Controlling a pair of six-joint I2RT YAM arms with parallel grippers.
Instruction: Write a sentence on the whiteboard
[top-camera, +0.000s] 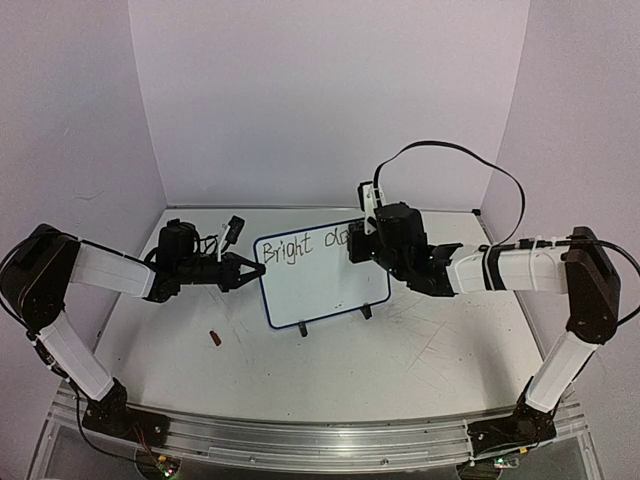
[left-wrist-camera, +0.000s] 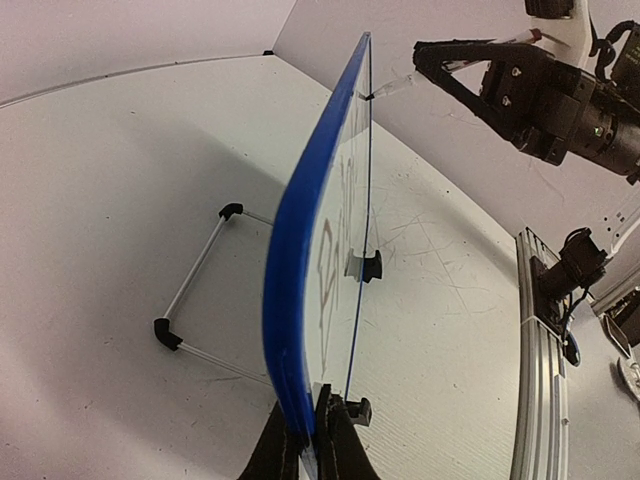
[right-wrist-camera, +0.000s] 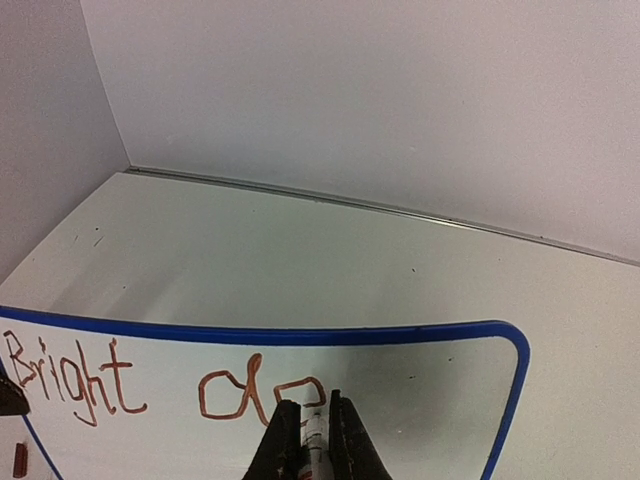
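Scratched white worktop (top-camera: 400, 350) is carrying the whole scene, with a metal rail (top-camera: 320, 440) running along its near edge where both arms are bolted. Just beyond the rail, on the left, a small brown piece (top-camera: 215, 340) is lying by itself, well apart from everything else.

Farther in, the whiteboard (top-camera: 320, 285) is standing near the middle of the worktop on two black feet (top-camera: 303, 328), leaning back a little. The left claw (top-camera: 250, 270) is reaching in from the left and is clamped tight on the board's blue rim (left-wrist-camera: 300, 250), one finger on each face. In the left wrist view a wire stand (left-wrist-camera: 195, 290) is resting on the worktop behind the board.

The right claw (top-camera: 362, 245) is coming in from the right at the board's upper edge. Its fingers are pinched together on a marker (right-wrist-camera: 315, 432), whose tip is meeting the board's face near the top.

The sentence (top-camera: 300, 243) is sitting along the top of the board, unfinished: "Bright" is showing, then two rounded letters, the second just beside the marker tip. Below the writing the board is showing bare white.

A black cable (top-camera: 450, 150) is arching above the right arm, and pale walls (top-camera: 320, 100) are closing off the back and sides.
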